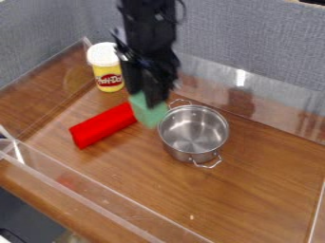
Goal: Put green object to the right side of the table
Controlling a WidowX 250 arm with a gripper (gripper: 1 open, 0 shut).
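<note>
One green object in the tool's clasp, one red block, one pot, one jar

The black gripper points straight down over the desk, its fingers clamped on the green block, which hangs tilted above the wood. The steel pot stands just right of the block, empty, one handle toward the front. The red block lies left of the pot. A yellow tub stands behind the red block, near the back acrylic wall.
</note>
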